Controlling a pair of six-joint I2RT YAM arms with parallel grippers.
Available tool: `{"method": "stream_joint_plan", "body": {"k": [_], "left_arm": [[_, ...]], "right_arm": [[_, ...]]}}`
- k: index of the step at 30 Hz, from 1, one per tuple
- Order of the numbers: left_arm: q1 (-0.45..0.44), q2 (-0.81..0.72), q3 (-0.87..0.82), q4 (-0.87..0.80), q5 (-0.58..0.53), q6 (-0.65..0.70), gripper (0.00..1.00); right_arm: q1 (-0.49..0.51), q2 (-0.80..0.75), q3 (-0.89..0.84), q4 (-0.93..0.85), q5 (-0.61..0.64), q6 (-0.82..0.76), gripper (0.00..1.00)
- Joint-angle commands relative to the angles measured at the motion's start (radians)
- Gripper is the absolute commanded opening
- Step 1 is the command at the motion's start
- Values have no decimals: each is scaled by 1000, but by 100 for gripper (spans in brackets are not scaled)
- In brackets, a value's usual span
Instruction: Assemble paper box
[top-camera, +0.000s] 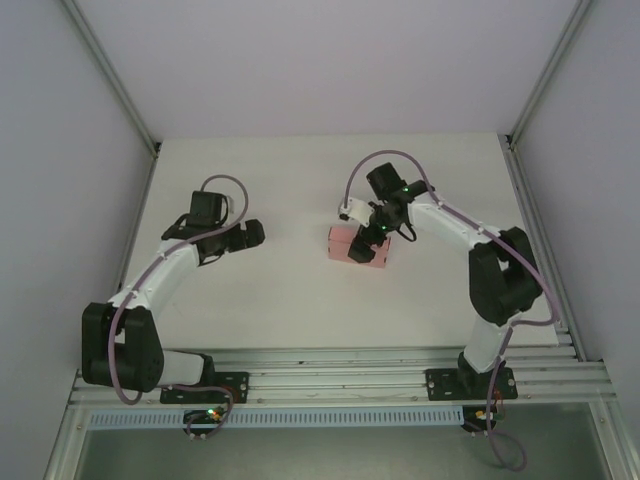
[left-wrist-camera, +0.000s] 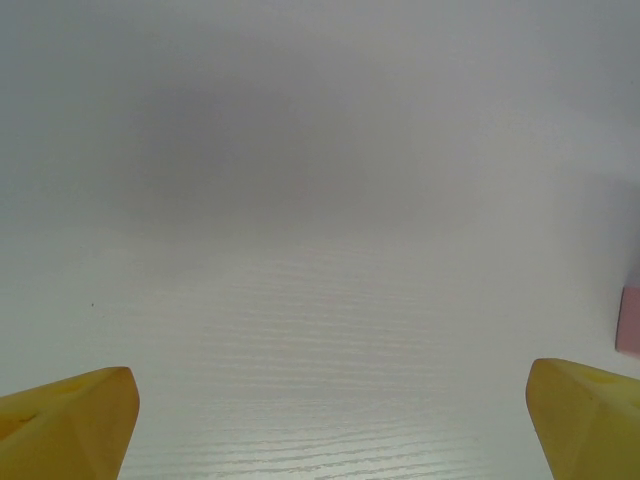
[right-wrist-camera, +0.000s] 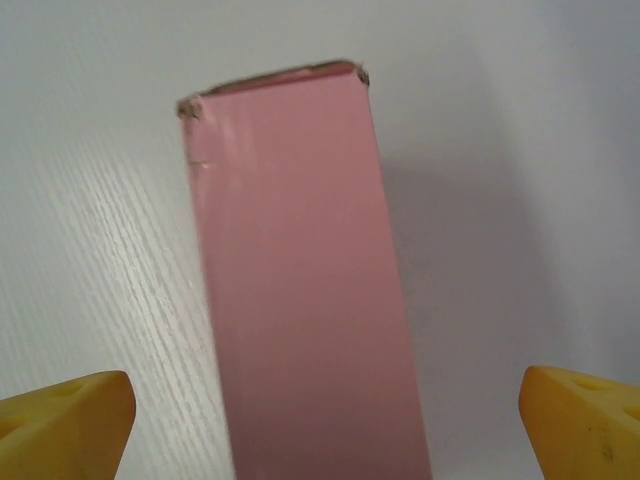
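Box: your small low pink card box (top-camera: 358, 245) sits flat on the white table (top-camera: 290, 300), a bit right of centre, and it looks folded shut, so I'd say the assembly is pretty much done
Right gripper: the right gripper (top-camera: 375, 232) hangs directly over the box with its yellow fingers (right-wrist-camera: 65, 415) spread wide; from its wrist cam you can see bare table on both sides of the pink card (right-wrist-camera: 300, 280), so nothing's clamped
Left gripper: the left gripper (top-camera: 250, 234) sits well off to the left, also wide open over bare table, with just a pink sliver of the box (left-wrist-camera: 629, 320) at the right margin of its wrist view
Why like this: my guess is both are off the card so the box stands on its own
Edges: the far corners look a little scuffed, the long sides run straight
Room: plenty of open table all round and the box is well clear of the table edges, so lifting straight up looks like your cleanest way out
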Motion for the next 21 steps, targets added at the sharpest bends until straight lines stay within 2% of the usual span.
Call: {"method": "stream_joint_plan", "body": {"k": [1, 3, 9, 10, 17, 21], "left_arm": [[8, -30, -20, -13, -9, 5, 100], [9, -36, -23, -14, -11, 8, 100], [12, -62, -28, -30, -39, 26, 100], [12, -67, -30, -32, -38, 28, 100], [13, -97, -36, -29, -45, 23, 100], [15, -121, -41, -32, -50, 24, 100]], "right_arm": [[15, 62, 62, -92, 62, -49, 97], [29, 88, 81, -108, 115, -61, 89], [59, 101, 131, -175, 193, -109, 43], [67, 96, 132, -173, 222, -117, 39], [129, 26, 141, -76, 460, -192, 32], [182, -28, 70, 123, 619, -325, 34]]}}
